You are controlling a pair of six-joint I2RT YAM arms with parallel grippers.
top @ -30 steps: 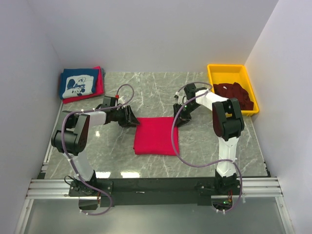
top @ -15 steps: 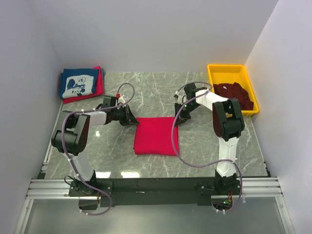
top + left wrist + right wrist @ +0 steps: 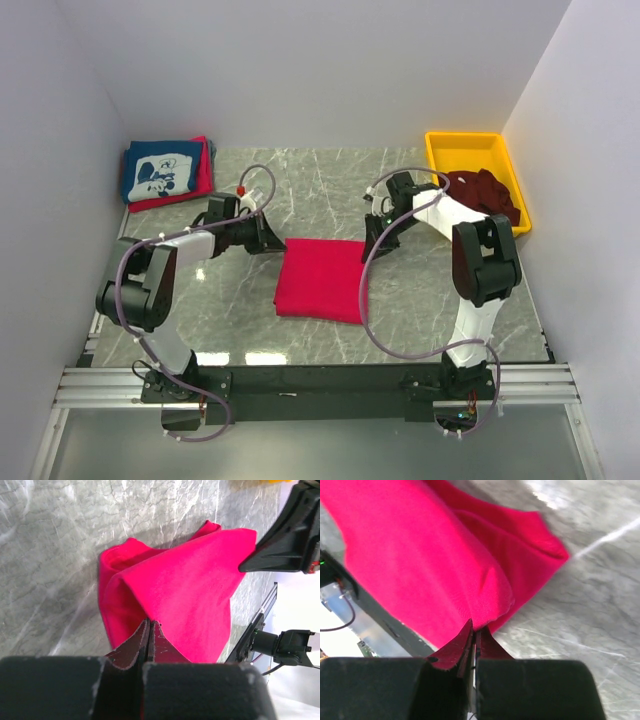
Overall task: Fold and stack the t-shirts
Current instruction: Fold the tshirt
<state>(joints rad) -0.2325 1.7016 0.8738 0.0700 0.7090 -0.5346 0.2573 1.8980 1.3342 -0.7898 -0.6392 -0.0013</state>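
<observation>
Fingers closed tight, your left fingers [image 3: 132, 645] pinch the 10 o'clock corner of the red t-shirt [image 3: 320, 285], which lies at the middle of the desk [image 3: 330, 185]. A folded navy t-shirt [image 3: 160, 172] sits well apart at the desk's 10 o'clock. Your right fingers [image 3: 452, 652] pinch the red shirt's 2 o'clock corner. Maroon t-shirts [image 3: 490, 195] lie in the yellow bin [image 3: 465, 142] at 2 o'clock.

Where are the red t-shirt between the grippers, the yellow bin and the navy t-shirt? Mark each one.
red t-shirt [image 3: 320, 282], top external view, middle of the cloth.
yellow bin [image 3: 465, 152], top external view, bare far end inside.
navy t-shirt [image 3: 160, 170], top external view, white printed graphic.
</observation>
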